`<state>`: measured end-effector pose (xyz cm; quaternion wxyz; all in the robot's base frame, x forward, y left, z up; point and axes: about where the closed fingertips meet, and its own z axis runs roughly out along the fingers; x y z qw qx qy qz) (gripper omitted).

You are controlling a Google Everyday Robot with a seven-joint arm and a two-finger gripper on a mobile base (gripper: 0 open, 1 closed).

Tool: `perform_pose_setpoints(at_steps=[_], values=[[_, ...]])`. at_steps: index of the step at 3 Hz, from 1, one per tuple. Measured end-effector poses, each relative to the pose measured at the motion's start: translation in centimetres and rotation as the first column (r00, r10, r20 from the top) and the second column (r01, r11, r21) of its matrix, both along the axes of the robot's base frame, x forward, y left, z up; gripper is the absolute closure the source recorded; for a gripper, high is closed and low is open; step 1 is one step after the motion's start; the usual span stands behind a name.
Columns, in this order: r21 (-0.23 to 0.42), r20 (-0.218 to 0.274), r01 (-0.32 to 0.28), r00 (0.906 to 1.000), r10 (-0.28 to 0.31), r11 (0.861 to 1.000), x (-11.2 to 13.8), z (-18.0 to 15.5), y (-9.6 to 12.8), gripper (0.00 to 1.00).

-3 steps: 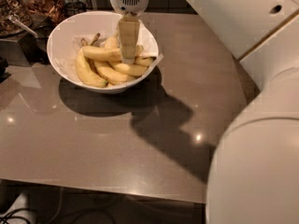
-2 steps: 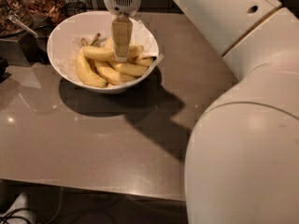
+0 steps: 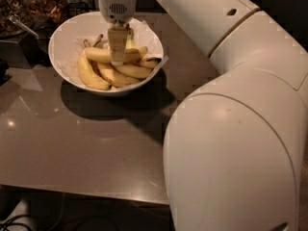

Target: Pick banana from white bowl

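The white bowl stands at the back left of the table and is lined with white paper. Several yellow bananas lie in it. The banana, long and gently curved, lies crosswise on top of the pile. My gripper hangs straight down from the white wrist into the bowl. Its tip is at the middle of that top banana and hides part of it. I see the gripper edge-on. A curved banana lies at the bowl's left side and others lie in front.
The bowl sits on a grey-brown table whose front edge runs along the bottom. Dark containers of snacks and a spoon stand at the back left. My large white arm fills the right side.
The gripper has shifted a little to the left and lower, onto the top banana. The arm's bulk has come further into the right of the view.
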<state>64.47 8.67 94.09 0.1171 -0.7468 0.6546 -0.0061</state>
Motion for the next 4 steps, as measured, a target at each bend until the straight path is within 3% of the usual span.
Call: perform_pose_setpoints(at_steps=[1,2,3,4], values=[[-0.008,-0.032,0.010,0.9994,-0.010,1.000,0.1,-1.3,-0.1,0.34],[-0.015,-0.056,0.019,0.9983,-0.019,1.000,0.3,-2.3,-0.3,0.46],[-0.029,-0.074,0.027,0.9968,-0.029,0.999,0.1,-3.0,-1.0,0.63],[-0.037,-0.090,0.030,0.9954,-0.034,0.999,-0.2,-3.6,-1.8,0.87]])
